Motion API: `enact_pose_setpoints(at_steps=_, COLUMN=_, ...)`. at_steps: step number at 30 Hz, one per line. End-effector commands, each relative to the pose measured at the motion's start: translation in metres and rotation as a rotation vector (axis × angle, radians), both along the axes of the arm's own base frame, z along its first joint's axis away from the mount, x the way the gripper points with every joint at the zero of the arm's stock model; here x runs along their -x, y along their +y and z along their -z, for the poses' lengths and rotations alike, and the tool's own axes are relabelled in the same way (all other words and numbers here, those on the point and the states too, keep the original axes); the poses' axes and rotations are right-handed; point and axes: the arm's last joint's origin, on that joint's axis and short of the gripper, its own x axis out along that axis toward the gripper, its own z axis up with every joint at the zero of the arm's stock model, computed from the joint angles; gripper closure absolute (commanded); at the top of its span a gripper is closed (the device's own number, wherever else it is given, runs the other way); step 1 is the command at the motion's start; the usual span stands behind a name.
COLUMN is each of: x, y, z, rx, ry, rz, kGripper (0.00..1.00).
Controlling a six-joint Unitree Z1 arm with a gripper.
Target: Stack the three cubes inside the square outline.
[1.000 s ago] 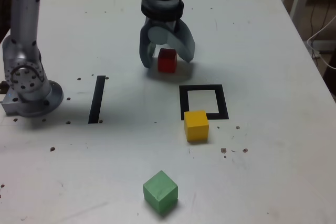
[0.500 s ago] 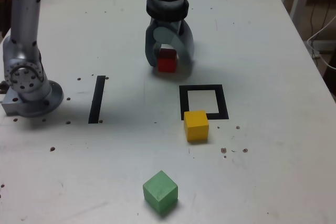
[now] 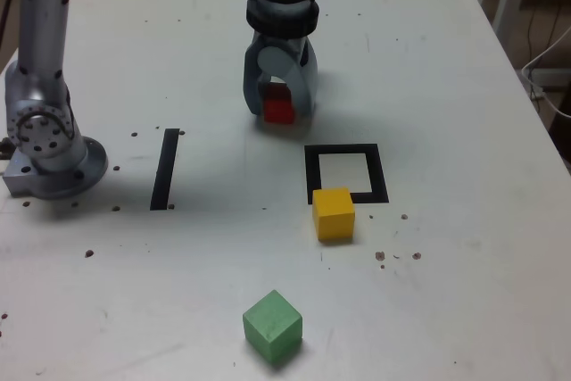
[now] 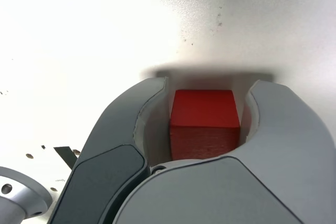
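Observation:
The red cube [image 3: 278,110] sits on the white table, beyond the square outline [image 3: 311,172] and toward the exterior view's left of it. My gripper [image 3: 279,117] reaches down over it, shut on the red cube [image 4: 205,116], with a grey finger pressed to each side in the wrist view, where the gripper [image 4: 209,88] frames the block. The yellow cube [image 3: 334,212] rests against the outline's near edge, overlapping the tape. Nearest the camera, the green cube [image 3: 272,326] lies alone, turned at an angle.
A straight black tape strip [image 3: 165,168] lies to the exterior view's left of the outline. The arm's metal base [image 3: 49,144] stands at the far left. Dark specks dot the table; its right edge [image 3: 535,122] borders chair legs and cables.
The gripper's fingers have drawn inward from wide open until they close on the red cube. The cube has shifted slightly left in the exterior view. The yellow and green cubes have not moved.

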Motion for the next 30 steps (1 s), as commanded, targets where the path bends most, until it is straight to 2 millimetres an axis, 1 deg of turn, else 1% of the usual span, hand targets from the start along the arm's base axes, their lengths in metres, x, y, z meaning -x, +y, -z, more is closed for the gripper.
enact_pose_setpoints(at_steps=1, x=-0.001, y=-0.002, z=-0.002, rx=-0.003, ry=-0.004, rz=0.001, kGripper=0.75)
enact_pose_setpoints(at_steps=6, x=-0.007, y=-0.013, z=-0.010, rx=0.000, ry=-0.023, rz=0.006, kGripper=0.75)
enact_pose_setpoints(at_steps=14, x=-0.023, y=-0.051, z=-0.024, rx=0.004, ry=-0.062, rz=0.000, kGripper=0.75)
enact_pose_setpoints(at_steps=18, x=-0.028, y=-0.065, z=-0.028, rx=0.018, ry=-0.071, rz=-0.028, kGripper=0.75)
enact_pose_setpoints(at_steps=24, x=-0.035, y=-0.077, z=-0.029, rx=0.049, ry=-0.070, rz=-0.059, kGripper=0.75)
enact_pose_setpoints(at_steps=30, x=-0.041, y=-0.084, z=-0.023, rx=0.052, ry=-0.053, rz=-0.084, kGripper=0.75)
